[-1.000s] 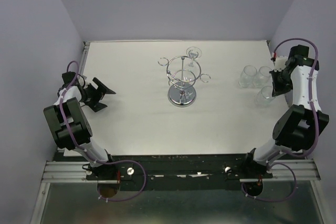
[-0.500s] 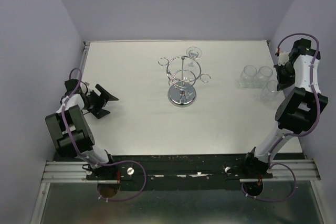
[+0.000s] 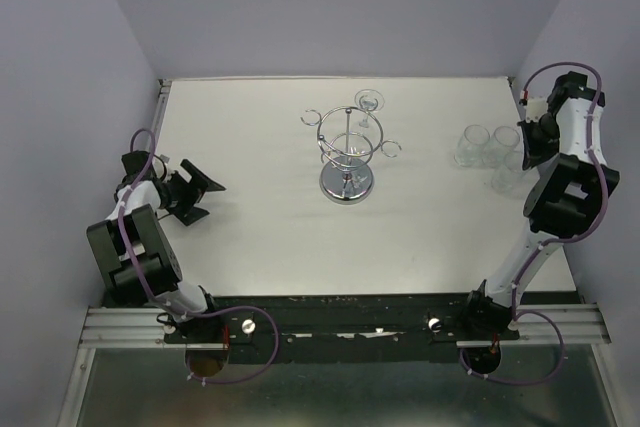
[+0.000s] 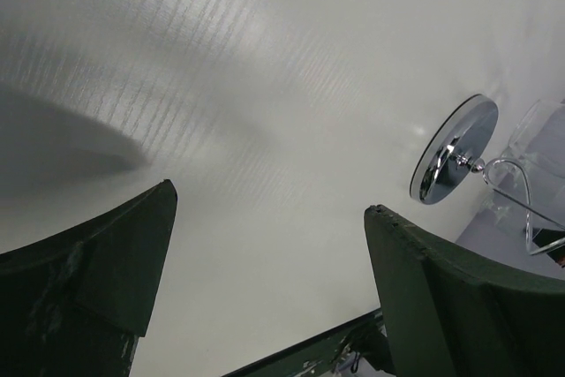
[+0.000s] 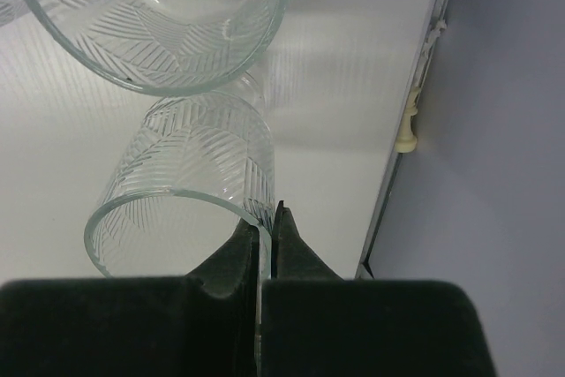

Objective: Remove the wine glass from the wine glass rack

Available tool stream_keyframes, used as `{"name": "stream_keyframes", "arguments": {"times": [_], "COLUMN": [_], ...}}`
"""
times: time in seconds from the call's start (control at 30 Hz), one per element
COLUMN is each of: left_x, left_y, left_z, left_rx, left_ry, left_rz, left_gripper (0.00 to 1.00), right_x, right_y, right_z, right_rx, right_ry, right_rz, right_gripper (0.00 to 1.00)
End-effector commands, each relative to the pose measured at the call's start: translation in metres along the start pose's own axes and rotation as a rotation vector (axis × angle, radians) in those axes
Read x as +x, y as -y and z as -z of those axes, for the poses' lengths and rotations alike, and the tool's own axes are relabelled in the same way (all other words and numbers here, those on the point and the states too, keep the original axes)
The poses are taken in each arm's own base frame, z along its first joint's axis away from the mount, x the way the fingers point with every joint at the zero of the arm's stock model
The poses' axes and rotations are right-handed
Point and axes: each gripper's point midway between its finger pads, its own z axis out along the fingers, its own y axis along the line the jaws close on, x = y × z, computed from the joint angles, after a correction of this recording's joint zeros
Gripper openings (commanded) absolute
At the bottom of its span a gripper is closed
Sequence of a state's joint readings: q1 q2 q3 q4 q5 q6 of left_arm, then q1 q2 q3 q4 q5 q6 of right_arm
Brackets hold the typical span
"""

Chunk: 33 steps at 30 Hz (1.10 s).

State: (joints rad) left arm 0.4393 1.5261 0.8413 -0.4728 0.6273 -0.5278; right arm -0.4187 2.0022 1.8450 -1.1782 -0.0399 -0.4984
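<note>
R gripper [image 5: 267,220] pinching rim of patterned glass [image 5: 185,174], a stemless tumbler, L gripper [image 4: 269,202] wide open, rack [image 3: 346,181] untouched

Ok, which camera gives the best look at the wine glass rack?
The top external view: the whole wine glass rack shows there, base, post, hoop and loops. The left wrist view catches only its shiny round base and a bit of wire at the right edge. The right wrist view shows none of it.
</note>
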Motion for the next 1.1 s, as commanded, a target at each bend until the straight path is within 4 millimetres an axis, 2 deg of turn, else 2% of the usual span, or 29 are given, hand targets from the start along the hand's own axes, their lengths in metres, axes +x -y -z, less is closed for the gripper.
{"name": "stream_keyframes", "arguments": {"times": [0.0, 0.2, 0.67, 0.8, 0.9, 1.07], "left_x": [-0.003, 0.001, 0.002, 0.002, 0.002, 0.002], "left_y": [0.001, -0.001, -0.002, -0.002, -0.001, 0.002], "left_z": [0.008, 0.011, 0.012, 0.012, 0.012, 0.012], "left_rx": [-0.001, -0.012, -0.018, -0.013, -0.008, 0.008], "left_ry": [0.043, 0.054, 0.065, 0.067, 0.070, 0.075], "left_rz": [-0.036, -0.046, -0.055, -0.056, -0.055, -0.054], "left_gripper": [0.99, 0.99, 0.99, 0.99, 0.99, 0.99], "right_x": [-0.008, -0.009, -0.010, -0.008, -0.008, -0.010], "right_y": [0.002, 0.003, 0.006, 0.007, 0.006, 0.010], "right_z": [0.002, -0.008, -0.016, -0.015, -0.013, -0.002], "right_rx": [-0.022, -0.031, -0.029, -0.024, -0.027, -0.002], "right_ry": [0.008, -0.002, -0.018, -0.019, -0.017, 0.006], "right_rz": [0.003, 0.002, 0.006, 0.007, 0.007, 0.001], "right_gripper": [0.01, 0.01, 0.01, 0.01, 0.09, 0.11]}}
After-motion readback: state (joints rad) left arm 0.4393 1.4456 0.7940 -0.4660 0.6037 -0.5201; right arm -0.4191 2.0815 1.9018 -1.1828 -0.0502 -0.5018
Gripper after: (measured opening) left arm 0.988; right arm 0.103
